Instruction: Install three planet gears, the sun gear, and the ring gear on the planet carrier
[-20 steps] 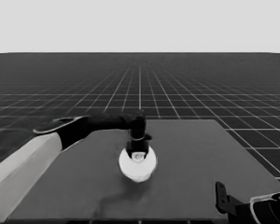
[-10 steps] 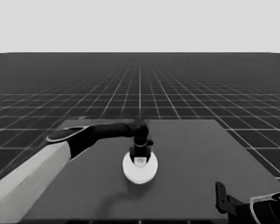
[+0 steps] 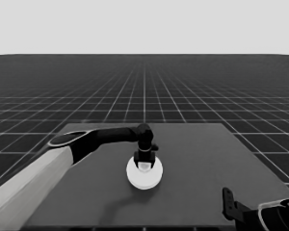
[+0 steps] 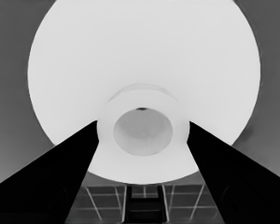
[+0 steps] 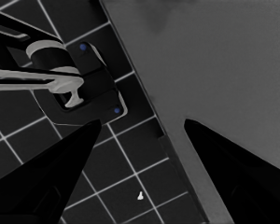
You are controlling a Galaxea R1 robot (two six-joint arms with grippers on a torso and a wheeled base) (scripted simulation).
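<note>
At the table's middle lies the larger round part (image 3: 144,179), white and flat. My left gripper (image 3: 145,162) stands over it, reaching in from the left. In the left wrist view its two fingers (image 4: 79,154) press on either side of the raised rim around the centre hole of the larger round part (image 4: 144,56), so the gripper is shut on it. The smaller round part and the small gears are hidden or out of view. My right gripper (image 3: 228,199) waits at the lower right corner, open with nothing between its fingers (image 5: 60,163).
The table's edge (image 5: 177,154) runs close by the parked right gripper, with floor grid beyond. Dark machinery with pale bands and blue lights (image 5: 79,88) sits past that edge. A tiny white speck (image 5: 140,196) lies on the floor.
My left gripper has shifted slightly right and toward the table's front, and the larger round part has moved with it. The left arm has swung lower. The right arm has stayed still.
</note>
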